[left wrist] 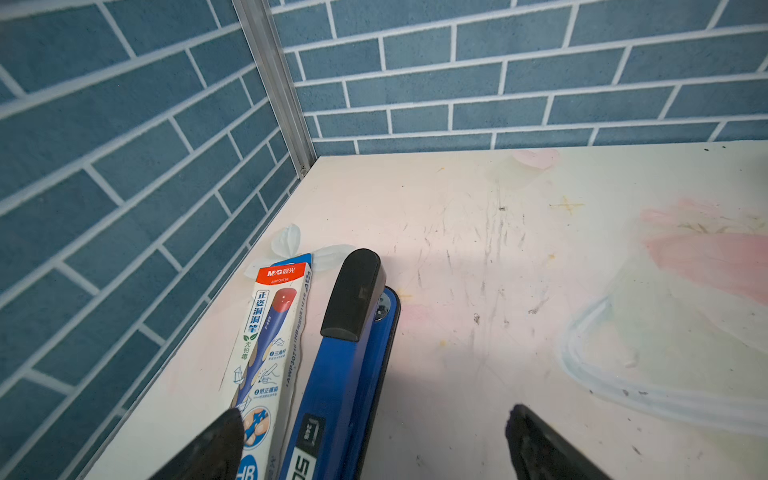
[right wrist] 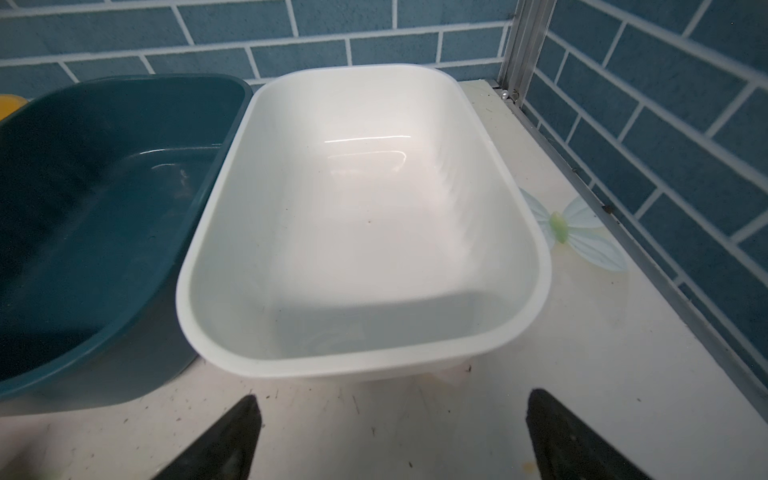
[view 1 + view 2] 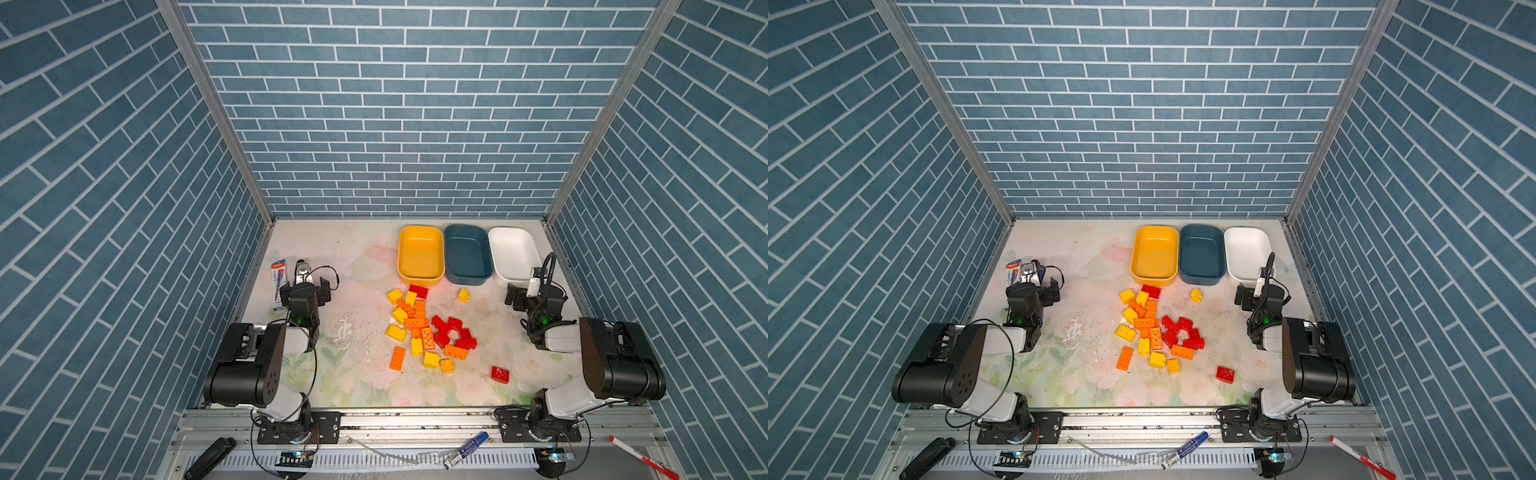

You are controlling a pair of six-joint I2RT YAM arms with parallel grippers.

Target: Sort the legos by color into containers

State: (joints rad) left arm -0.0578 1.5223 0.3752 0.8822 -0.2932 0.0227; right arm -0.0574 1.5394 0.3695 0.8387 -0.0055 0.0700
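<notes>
Legos: red, orange and yellow bricks lie in one loose heap on the table, right of centre in the top left view and about at the centre in the top right view, many touching or overlapping, reds mostly on the heap's right side. One yellow lego sits apart, between the heap and the tubs. One red lego sits well apart on the near right. Every lego seen lies on the table, outside the tubs. Tubs: three in a row against the back wall at the far right, in order yellow tub, teal tub, white tub, long sides next to each other. The right wrist view shows the teal and white rims meeting and both floors bare. The heap's far edge lies just beside the yellow tub's near wall. Right gripper: jaws spread wide, nothing between them, held over bare table just short of the white tub's near rim. Left gripper: jaws likewise spread wide and gripping nothing, at the table's left edge, well apart from the heap. Its wrist view shows a blue stapler running up between the two fingers, with a pencil box lying alongside, partly under one finger. Contact with either cannot be told. On the front rail, outside the work area, lie a blue marker and a red marker.
</notes>
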